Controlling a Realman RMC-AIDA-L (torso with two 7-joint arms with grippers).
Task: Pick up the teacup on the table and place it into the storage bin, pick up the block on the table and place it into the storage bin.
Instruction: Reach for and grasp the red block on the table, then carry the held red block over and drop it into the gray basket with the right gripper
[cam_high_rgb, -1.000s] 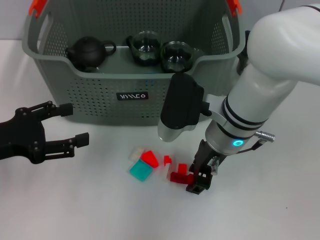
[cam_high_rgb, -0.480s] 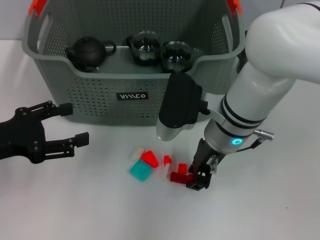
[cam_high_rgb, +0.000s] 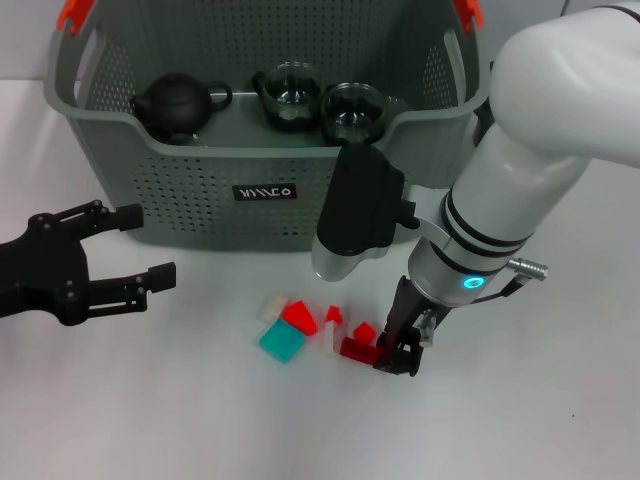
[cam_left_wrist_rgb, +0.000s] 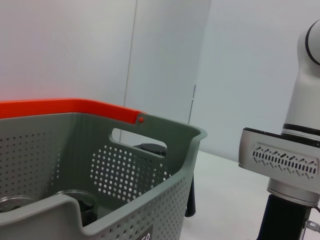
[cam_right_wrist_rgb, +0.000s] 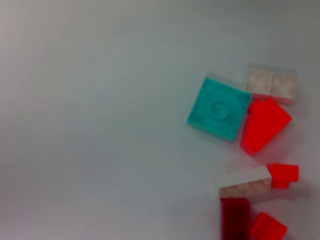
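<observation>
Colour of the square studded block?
Teal; the square block shows best in the right wrist view.

A small black label (cam_high_rgb: 264, 192) with white lettering sits on the front wall of the storage bin (cam_high_rgb: 180, 205), up and to the left of the right gripper (cam_high_rgb: 398, 357). The letters are stylised and cannot be read with certainty. No other text is readable.

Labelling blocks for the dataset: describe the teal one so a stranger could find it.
Start at the large grey-green perforated plastic storage bin; a cluster of small plastic blocks lies on the white table before it. The flat square teal block sits at the cluster's left edge, the only teal among red and white pieces.
</observation>
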